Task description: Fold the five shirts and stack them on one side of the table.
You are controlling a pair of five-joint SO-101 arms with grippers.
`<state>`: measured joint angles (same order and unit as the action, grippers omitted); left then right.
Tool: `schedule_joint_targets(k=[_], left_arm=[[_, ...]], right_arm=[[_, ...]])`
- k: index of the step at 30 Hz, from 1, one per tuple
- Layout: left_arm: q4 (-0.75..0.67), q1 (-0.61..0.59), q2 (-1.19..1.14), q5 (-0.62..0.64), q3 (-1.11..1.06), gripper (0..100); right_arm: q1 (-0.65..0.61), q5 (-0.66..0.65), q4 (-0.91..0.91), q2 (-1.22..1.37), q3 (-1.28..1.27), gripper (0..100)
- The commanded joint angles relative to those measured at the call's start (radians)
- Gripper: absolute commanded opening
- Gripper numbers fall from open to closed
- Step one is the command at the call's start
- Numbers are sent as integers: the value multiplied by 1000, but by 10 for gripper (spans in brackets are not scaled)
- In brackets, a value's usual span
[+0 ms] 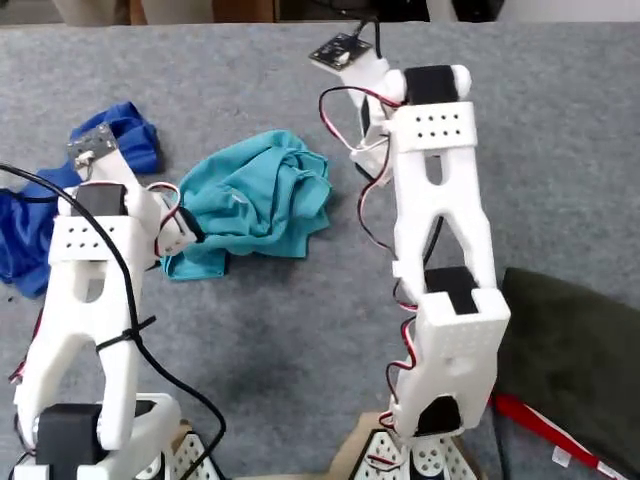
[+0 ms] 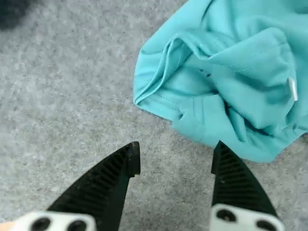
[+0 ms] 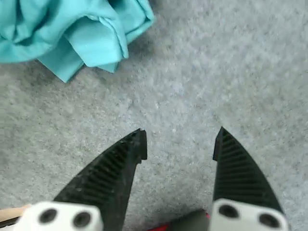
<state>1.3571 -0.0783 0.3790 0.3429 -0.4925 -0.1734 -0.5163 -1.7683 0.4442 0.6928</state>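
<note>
Three pieces of cloth lie on the grey tabletop point(image 1: 300, 330). The biggest one I can see is a dark green cloth point(image 1: 580, 360) at the lower right of the high view, lying flat beside my right arm. I cannot tell if it is a folded shirt.

Next comes the teal shirt point(image 1: 255, 205), a crumpled heap at the centre left of the high view. It is stretched a little from lower left to upper right. It is not folded yet, and I judge it is the one to take in hand now.

The blue shirt point(image 1: 30, 225) is bunched at the left edge, partly under my left arm.

My left claw point(image 2: 176, 149) is open and holds nothing. It hangs over bare tabletop, and the rolled hem of the teal shirt point(image 2: 231, 82) is just in front of its tips, toward the upper right of the left wrist frame.

My right claw point(image 3: 179, 137) is also open and empty, over bare tabletop. There the teal shirt point(image 3: 72, 33) lies well off in the upper left of the frame.

So my left claw is the nearer one, and I judge it needs only a short move forward to pinch the hem.
</note>
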Motion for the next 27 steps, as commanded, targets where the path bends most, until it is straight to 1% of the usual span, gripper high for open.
schedule_joint_targets(k=[1, 4, 8, 16, 22, 27], left_arm=[[-54, 46, 18, 11, -31, 247], [-112, 66, 18, 15, -72, 247], [-186, 48, 12, 83, -107, 247], [-181, 31, -168, 97, -46, 245], [-180, 3, -213, 94, -3, 119], [-183, 8, -219, 95, 0, 118]], right_arm=[[19, -9, -6, -64, -1, 231], [19, -9, -6, -64, -1, 231], [19, -9, -9, -64, -1, 231], [21, -9, -9, -62, -2, 231], [21, -8, -9, -67, -30, 231], [21, -8, -8, -67, -47, 231]])
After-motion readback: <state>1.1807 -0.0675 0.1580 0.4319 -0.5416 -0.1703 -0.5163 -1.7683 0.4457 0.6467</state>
